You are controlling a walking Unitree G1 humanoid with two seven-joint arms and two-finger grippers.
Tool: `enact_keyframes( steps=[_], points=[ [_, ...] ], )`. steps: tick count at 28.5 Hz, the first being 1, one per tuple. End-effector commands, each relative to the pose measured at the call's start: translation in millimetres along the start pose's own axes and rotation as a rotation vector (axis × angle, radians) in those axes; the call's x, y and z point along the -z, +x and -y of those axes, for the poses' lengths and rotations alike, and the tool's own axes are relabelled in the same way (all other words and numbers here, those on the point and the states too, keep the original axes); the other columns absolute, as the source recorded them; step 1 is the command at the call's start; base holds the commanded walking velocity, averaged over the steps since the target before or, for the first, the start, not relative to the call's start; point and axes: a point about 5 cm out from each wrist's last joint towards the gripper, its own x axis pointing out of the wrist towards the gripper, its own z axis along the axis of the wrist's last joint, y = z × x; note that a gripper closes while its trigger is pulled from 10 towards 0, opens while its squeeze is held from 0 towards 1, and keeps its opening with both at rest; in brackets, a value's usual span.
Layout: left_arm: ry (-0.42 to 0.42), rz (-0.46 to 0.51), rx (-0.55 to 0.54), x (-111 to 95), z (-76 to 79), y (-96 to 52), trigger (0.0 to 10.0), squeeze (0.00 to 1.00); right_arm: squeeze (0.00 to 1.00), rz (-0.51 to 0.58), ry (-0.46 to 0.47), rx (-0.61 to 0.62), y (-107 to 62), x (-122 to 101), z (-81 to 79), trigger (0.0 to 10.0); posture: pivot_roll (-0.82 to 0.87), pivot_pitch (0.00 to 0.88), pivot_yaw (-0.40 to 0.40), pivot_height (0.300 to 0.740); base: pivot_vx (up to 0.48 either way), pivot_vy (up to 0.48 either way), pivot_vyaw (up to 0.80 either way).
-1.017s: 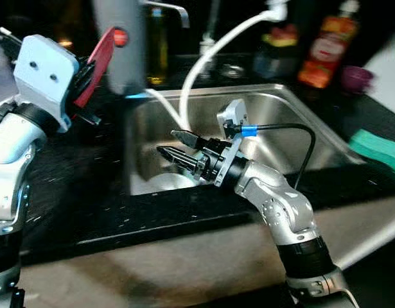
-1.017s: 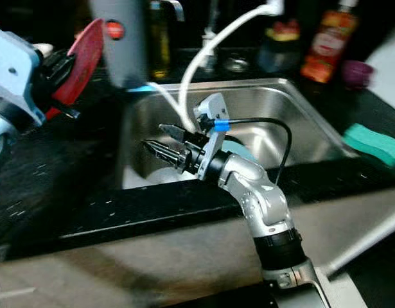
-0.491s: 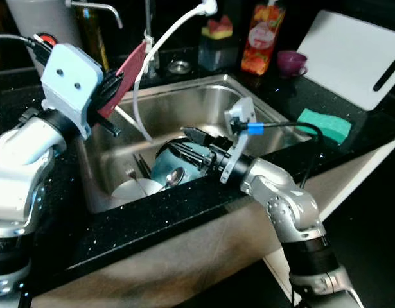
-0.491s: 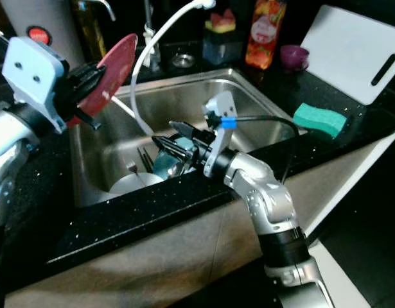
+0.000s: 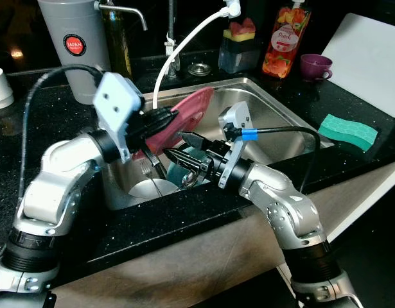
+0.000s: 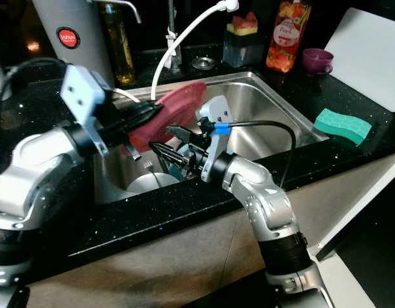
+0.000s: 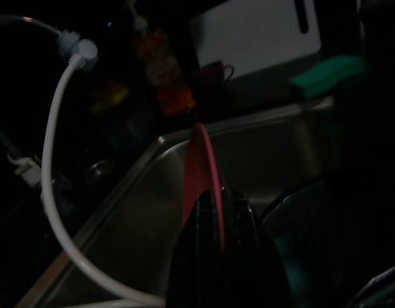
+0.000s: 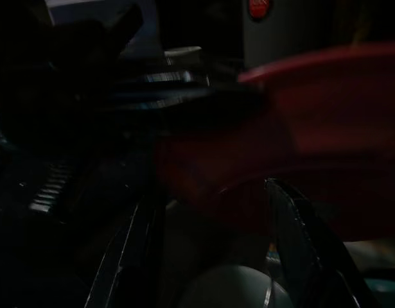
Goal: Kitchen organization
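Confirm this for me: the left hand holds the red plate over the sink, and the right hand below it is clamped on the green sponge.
Wrong on the sponge. The left hand does hold the red plate over the sink, but the right hand is open and holds nothing. The left eye view shows the green sponge lying on the counter right of the sink.

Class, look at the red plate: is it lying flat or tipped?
Tipped: the red plate slants over the sink, its edge pinched by the left gripper.

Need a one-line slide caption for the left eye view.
Left hand holds a red plate over the steel sink; right hand open above dishes.
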Motion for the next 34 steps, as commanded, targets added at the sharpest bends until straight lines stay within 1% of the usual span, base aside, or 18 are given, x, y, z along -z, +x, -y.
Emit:
enact_keyframes(
  steps=[1,4,6,7,9,10,13,20,21,22,24,25,26,27,28,30,31,34],
  points=[
    [0.058,-0.020,-0.028,2,-4.3,3.5,10.0,0.00,0.00,-0.046,-0.028,0.042,-5.6,3,4.7,10.0,0.03,0.000,0.026,0.740,0.000,0.000,0.00],
    [0.090,-0.041,-0.093,7,-10.7,5.6,10.0,0.00,0.00,-0.108,-0.082,0.081,-9.5,9,12.1,10.0,0.03,0.000,0.024,0.740,0.000,0.000,0.00],
    [0.092,-0.043,-0.105,8,-11.8,5.9,10.0,0.00,0.00,-0.118,-0.091,0.084,-10.1,10,12.9,10.0,0.03,0.000,0.024,0.740,0.000,0.000,0.00],
    [0.083,-0.035,-0.116,8,-12.7,6.4,10.0,0.39,0.00,-0.140,-0.104,0.095,-11.8,12,14.7,10.0,0.03,0.000,0.023,0.740,0.000,0.000,0.00],
    [0.084,-0.032,-0.125,9,-13.2,6.4,10.0,0.39,0.00,-0.154,-0.113,0.098,-12.9,13,15.4,10.0,0.03,0.000,0.022,0.740,0.000,0.000,0.00],
    [0.101,-0.051,-0.127,11,-13.6,5.8,10.0,1.00,0.00,-0.162,-0.120,0.106,-13.5,14,16.5,10.0,0.03,0.000,0.022,0.740,0.000,0.000,0.00],
    [0.124,-0.067,-0.146,13,-15.7,4.2,10.0,1.00,0.00,-0.186,-0.131,0.135,-14.3,18,20.1,10.0,0.04,0.000,0.024,0.740,0.000,0.000,0.00],
    [0.100,-0.019,-0.217,6,-26.4,-2.4,10.0,1.00,0.00,-0.212,-0.140,0.204,-14.9,24,27.5,10.0,0.05,0.000,0.027,0.740,0.000,0.000,0.00],
    [0.027,0.047,-0.247,-3,-30.2,-6.5,10.0,1.00,0.00,-0.205,-0.137,0.243,-15.8,23,32.7,10.0,0.05,0.000,0.028,0.740,0.000,0.000,0.00],
    [0.027,0.047,-0.247,-3,-30.2,-6.5,10.0,1.00,0.00,-0.205,-0.137,0.243,-15.8,23,32.7,10.0,0.05,0.000,0.028,0.740,0.000,0.000,0.00],
    [-0.087,0.124,-0.253,-12,-29.4,-10.4,10.0,1.00,0.00,-0.193,-0.133,0.274,-16.7,21,37.3,10.0,0.05,0.000,0.027,0.740,0.000,0.000,0.00],
    [-0.087,0.124,-0.253,-12,-29.4,-10.4,10.0,1.00,0.00,-0.193,-0.133,0.274,-16.7,21,37.3,10.0,0.05,0.000,0.027,0.740,0.000,0.000,0.00],
    [-0.138,0.153,-0.247,-15,-27.3,-12.4,10.0,1.00,0.00,-0.185,-0.129,0.288,-16.9,21,39.5,10.0,0.06,0.000,0.027,0.740,0.000,0.000,0.00],
    [-0.138,0.153,-0.247,-15,-27.3,-12.4,10.0,1.00,0.00,-0.185,-0.129,0.288,-16.9,21,39.5,10.0,0.06,0.000,0.027,0.740,0.000,0.000,0.00],
    [-0.183,0.171,-0.241,-15,-23.6,-15.6,10.0,0.00,0.00,-0.173,-0.124,0.302,-16.8,20,41.8,10.0,0.06,0.000,0.026,0.740,0.000,0.000,0.00],
    [-0.262,0.190,-0.249,-13,-16.8,-22.7,10.0,0.00,0.00,-0.149,-0.108,0.326,-16.1,18,45.6,10.0,0.06,0.000,0.025,0.740,0.000,0.000,0.00],
    [-0.262,0.190,-0.249,-13,-16.8,-22.7,10.0,0.00,0.00,-0.149,-0.108,0.326,-16.1,18,45.6,10.0,0.06,0.000,0.025,0.740,0.000,0.000,0.00],
    [-0.339,0.169,-0.260,-8,-3.4,-31.6,10.0,0.00,0.00,-0.099,-0.067,0.373,-14.2,17,50.5,10.0,0.09,0.000,0.020,0.740,0.000,0.000,0.00]
  ],
)
